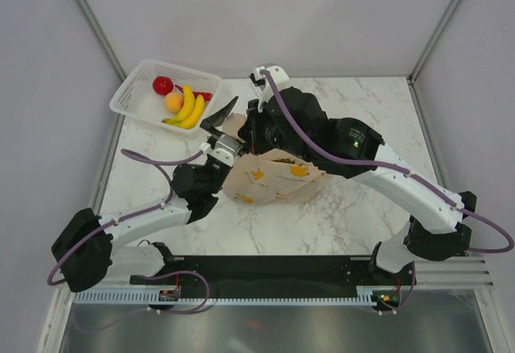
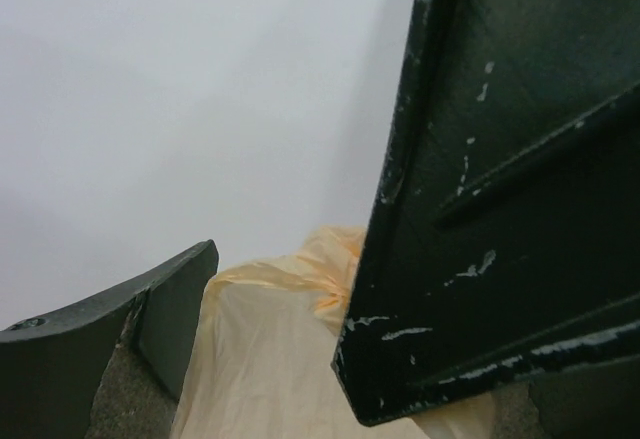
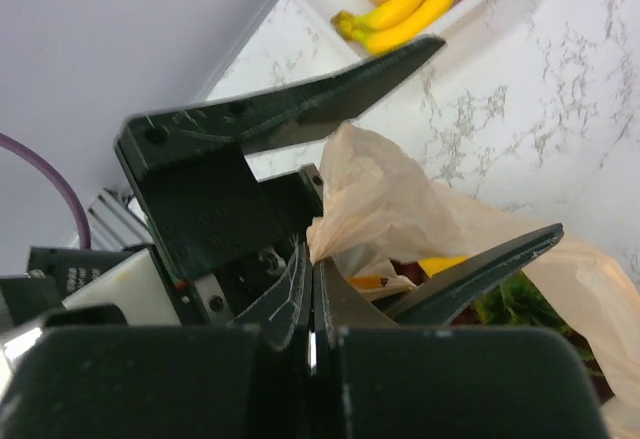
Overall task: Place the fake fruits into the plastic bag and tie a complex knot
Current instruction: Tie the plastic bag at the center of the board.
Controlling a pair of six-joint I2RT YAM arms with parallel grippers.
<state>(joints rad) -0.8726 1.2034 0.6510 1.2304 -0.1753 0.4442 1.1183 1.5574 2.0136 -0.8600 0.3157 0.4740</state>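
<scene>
While four of the fake fruits [image 1: 182, 100], namely an apple [image 1: 162, 85], a peach [image 1: 174, 101], bananas [image 1: 191, 106] and a chili [image 1: 206, 96], lie in the white basket [image 1: 131, 102] at ten o'clock on the table [image 1: 362, 216], the loading is judged unfinished, and no knot is seen. The plastic bag [image 1: 278, 178] is slumped at the table's centre, its mouth drawn toward eleven o'clock.

The right gripper [image 3: 312, 269] is clenched on a fold of the bag's rim, as far as can be told. The left gripper [image 3: 495, 139] is spread wide, with the bunched rim lying between its fingers but not pinched. The step in hand is judged to be the passing of the bunched rim from the right gripper to the left. A closing of the left fingers on the rim would be called for next, without the thin film being dragged from the right pinch.

Only in the right wrist view are the pinch and some yellow and green contents inside the bag shown. Only in the top view is the basket's full count given. In the left wrist view little beyond peach film between two dark fingers is shown.
</scene>
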